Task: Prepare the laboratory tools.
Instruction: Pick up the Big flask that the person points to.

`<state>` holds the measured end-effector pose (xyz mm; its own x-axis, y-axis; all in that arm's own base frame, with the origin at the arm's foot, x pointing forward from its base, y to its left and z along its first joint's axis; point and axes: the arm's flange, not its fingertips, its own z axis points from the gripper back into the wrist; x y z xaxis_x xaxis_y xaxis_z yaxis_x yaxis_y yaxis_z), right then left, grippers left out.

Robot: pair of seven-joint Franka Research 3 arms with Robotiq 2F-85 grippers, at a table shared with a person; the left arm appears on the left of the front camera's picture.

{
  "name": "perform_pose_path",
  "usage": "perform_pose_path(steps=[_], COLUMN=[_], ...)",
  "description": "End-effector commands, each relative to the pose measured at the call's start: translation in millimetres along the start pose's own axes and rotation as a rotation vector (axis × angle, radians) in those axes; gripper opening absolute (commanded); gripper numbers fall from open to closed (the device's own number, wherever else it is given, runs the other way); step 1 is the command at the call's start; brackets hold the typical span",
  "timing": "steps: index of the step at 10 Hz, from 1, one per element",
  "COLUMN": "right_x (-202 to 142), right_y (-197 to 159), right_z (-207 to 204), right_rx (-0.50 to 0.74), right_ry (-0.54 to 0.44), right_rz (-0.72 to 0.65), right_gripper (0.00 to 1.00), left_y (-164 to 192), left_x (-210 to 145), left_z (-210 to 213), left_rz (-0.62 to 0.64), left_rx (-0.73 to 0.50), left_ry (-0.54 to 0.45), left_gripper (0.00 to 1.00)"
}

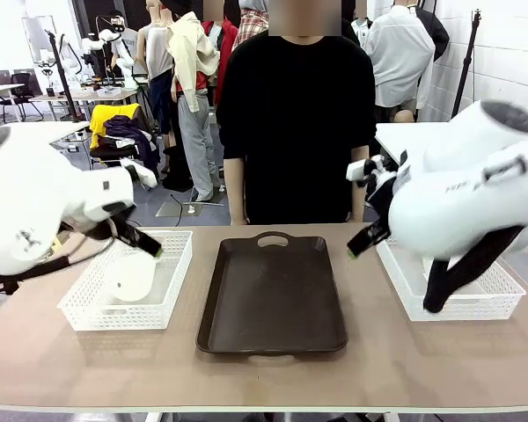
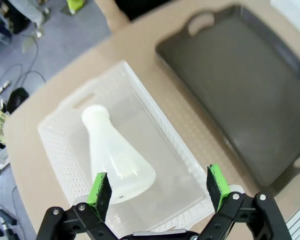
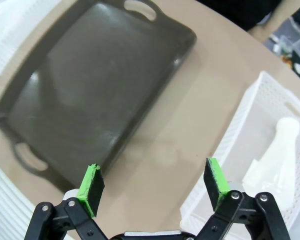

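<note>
1. Bare bench (image 1: pixel 264 382) runs free along the near edge.
2. Dark tray (image 1: pixel 273 299) sits at the centre, its floor bare; narrow bench strips part it from both baskets.
3. Left arm (image 1: pixel 35 211) bends in from 9 o'clock; the left jaws, released, hang above the left flask (image 2: pixel 115 160) inside the left basket (image 2: pixel 155 115).
4. Right arm (image 1: pixel 475 193) comes in from 3 o'clock; the right jaws, released, hang over bench between tray and right basket (image 3: pixel 240 115), which holds the right flask (image 3: pixel 277 165).

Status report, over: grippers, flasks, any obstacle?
Left gripper open over left mesh basket, flask inside. Right gripper open between dark tray and right mesh basket, second flask inside. No obstacle seen.
</note>
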<state>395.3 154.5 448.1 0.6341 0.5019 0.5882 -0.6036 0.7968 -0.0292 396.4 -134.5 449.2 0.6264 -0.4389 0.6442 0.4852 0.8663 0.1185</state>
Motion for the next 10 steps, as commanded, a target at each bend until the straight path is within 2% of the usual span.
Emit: perform_pose_path(steps=[1, 2, 5, 7, 8, 10], right_x=[6.0, -0.4, -39.6, -66.6, -76.5, -85.3], right_y=[-40.9, -56.1, -100.5, -123.4, -134.6, -149.7], right_z=[30.9, 44.1, 57.3, 55.1, 55.0, 49.5], right_rx=[0.158, 0.256, 0.503, 0.613, 0.626, 0.629], right_ry=[-0.046, -0.099, -0.262, -0.382, -0.400, -0.342], right_rz=[-0.046, -0.119, -0.380, -0.541, -0.611, -0.706], right_gripper=[1.00, 1.00, 1.00, 1.00, 1.00, 1.00], left_y=[21.9, 37.6, 76.0, 90.4, 97.1, 106.7], left_x=[-12.5, -16.5, -37.6, -54.0, -59.8, -69.4], left_z=[43.8, 53.7, 59.2, 53.4, 52.7, 52.8], left_rz=[0.083, 0.160, 0.379, 0.493, 0.535, 0.600], left_rx=[-0.158, -0.312, -0.654, -0.761, -0.810, -0.857], left_ry=[-0.116, -0.167, -0.317, -0.358, -0.384, -0.387], left_gripper=[1.00, 1.00, 1.00, 1.00, 1.00, 1.00])
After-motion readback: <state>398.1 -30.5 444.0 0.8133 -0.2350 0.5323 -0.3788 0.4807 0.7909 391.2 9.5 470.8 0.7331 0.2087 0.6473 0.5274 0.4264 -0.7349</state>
